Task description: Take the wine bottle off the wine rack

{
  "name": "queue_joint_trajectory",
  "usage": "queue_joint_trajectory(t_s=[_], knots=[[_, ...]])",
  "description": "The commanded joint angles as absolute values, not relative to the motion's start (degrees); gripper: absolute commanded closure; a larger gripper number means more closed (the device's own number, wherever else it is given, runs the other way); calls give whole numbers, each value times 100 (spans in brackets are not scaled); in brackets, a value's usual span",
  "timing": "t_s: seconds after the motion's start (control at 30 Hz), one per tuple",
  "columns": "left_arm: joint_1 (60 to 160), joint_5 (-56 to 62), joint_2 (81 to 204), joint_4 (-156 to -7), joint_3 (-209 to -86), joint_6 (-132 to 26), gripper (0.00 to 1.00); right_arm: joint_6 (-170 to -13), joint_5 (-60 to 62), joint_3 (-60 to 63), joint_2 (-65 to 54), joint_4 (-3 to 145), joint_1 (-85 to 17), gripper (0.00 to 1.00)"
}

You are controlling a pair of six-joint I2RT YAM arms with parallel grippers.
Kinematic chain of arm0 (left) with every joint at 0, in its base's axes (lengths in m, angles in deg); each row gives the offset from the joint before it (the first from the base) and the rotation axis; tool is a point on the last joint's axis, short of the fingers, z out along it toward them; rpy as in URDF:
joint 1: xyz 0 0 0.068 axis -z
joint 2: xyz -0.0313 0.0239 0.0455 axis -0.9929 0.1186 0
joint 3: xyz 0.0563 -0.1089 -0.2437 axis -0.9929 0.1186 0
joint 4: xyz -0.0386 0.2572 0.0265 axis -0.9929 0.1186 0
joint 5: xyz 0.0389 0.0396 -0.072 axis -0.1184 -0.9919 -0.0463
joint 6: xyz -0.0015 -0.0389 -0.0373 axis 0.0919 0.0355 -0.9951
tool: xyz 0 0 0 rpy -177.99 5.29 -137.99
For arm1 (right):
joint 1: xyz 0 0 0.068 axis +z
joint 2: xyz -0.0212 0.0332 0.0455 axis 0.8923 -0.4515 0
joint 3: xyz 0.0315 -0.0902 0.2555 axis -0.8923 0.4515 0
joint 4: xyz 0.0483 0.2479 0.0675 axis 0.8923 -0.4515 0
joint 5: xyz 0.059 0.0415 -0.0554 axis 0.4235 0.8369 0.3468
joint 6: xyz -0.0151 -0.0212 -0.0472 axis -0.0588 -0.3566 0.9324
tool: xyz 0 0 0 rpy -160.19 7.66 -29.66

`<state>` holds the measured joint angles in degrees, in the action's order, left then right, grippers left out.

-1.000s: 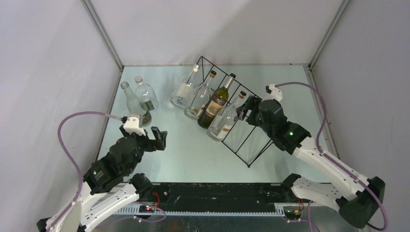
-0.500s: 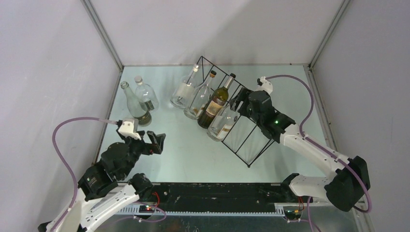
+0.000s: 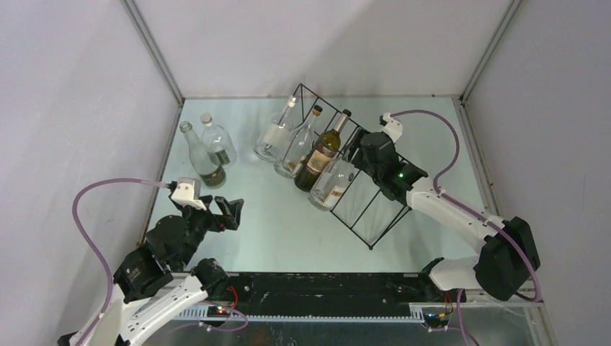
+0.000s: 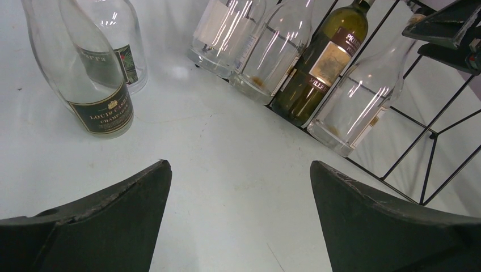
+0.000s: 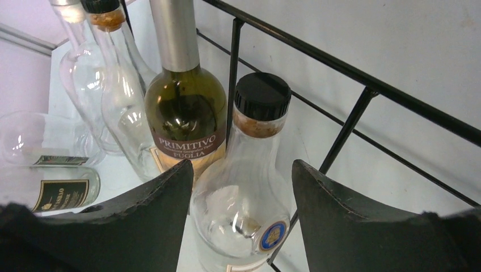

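Nearest, at the left: left gripper (image 3: 232, 211), spread wide, nothing between the fingers (image 4: 108, 224), hanging above bare table (image 3: 288, 231). In its own wrist view only the two dark tips are seen, the rest cut off by the lower edge.

Farther in, right of centre: wine rack (image 5: 367, 89), set slantwise on the table, its thin wires hard to follow from above. Right gripper (image 5: 243, 165) poised at the rack's upper right side. From above, fingertips lost behind the wrist body and the wires. From the right wrist, fingers partly apart, one on either side of the shoulder of the black-capped clear bottle (image 5: 262, 96). Impossible to tell whether the pads touch the glass.

That bottle in the rack, tilted, nearest of four in a row, neck up toward the right gripper, base low at the rack's left side. Lower body cut off in the right wrist view.

Just beyond it: dark green bottle (image 5: 184, 107), label reading PRIMITIVO. Then cork-topped clear bottle (image 3: 297, 150) and white-labelled clear bottle (image 3: 272, 137), also leaning in the rack.

Far left, well apart from the rack: champagne-labelled bottle (image 3: 204, 160) and round-shouldered bottle (image 3: 218, 143), upright, close together, necks cropped in the left wrist view, labels only partly legible.
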<state>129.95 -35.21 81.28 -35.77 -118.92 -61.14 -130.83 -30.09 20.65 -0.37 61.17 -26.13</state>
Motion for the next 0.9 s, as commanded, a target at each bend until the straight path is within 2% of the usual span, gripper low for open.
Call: queue_joint_trajectory(t_s=[0.0, 0.27, 0.5, 0.77, 0.87], knots=[[13022, -3529, 8222, -3673, -11861, -6101, 0, -13165, -3397, 1805, -239, 6520, -2637, 33], [13025, -3554, 8193, -3671, -11853, -6111, 0, -13132, -3334, 1628, -725, 6779, -2790, 35], [13029, -3491, 8331, -3682, -11858, -6092, 0, -13150, -3165, 1457, -1062, 6898, -2888, 45], [13030, -3519, 8312, -3680, -11853, -6101, 0, -12943, -3058, 1446, -1056, 7001, -2891, 61], [13027, -3543, 8305, -3673, -11853, -6110, 0, -12922, -3161, 1445, -888, 6888, -2873, 71]])
